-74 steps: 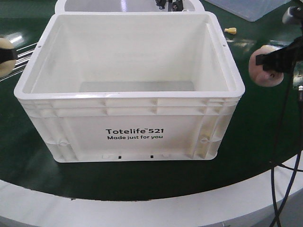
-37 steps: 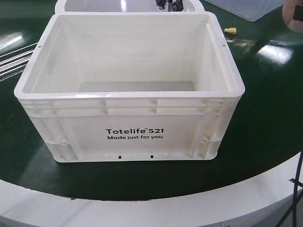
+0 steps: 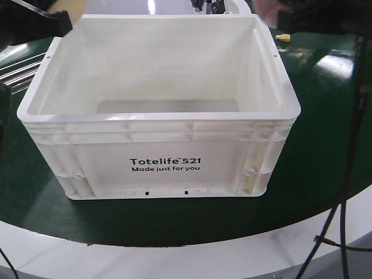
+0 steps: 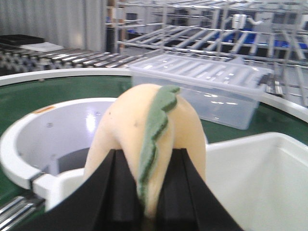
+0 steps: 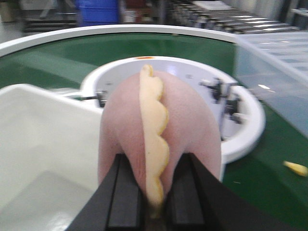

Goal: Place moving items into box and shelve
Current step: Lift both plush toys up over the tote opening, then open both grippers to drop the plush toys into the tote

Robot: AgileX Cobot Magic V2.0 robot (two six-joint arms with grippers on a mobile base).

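— Both arms have swung up since a second ago. Back then the toys hung low at either side of the large white ribbed plastic crate printed "Totelife 521" point(image 3: 157, 119). Now they're at its far corners.

— Who's got what?

— The left gripper point(image 4: 147, 163) has its black fingers clamped on the pale cream-yellow dome-shaped soft toy with the green frill point(image 4: 125, 125), at the crate's far left corner. The right gripper point(image 5: 154, 168) is pinched tight on the pinkish-brown soft toy with the cream frill point(image 5: 192, 130), at the far right corner.

— Over the opening yet?

— I can't say for sure. Each looks about level with the rim's edge, not clearly inside. The crate looks bare inside.

— So how would you drop them?

— I'd bring each one inward, toward the crate's middle, and lower it below the rim before the fingers part. Round, soft things could bounce off that rim. Keep the arms apart, and stay clear of the round white tub point(image 4: 43, 144) just behind the crate.
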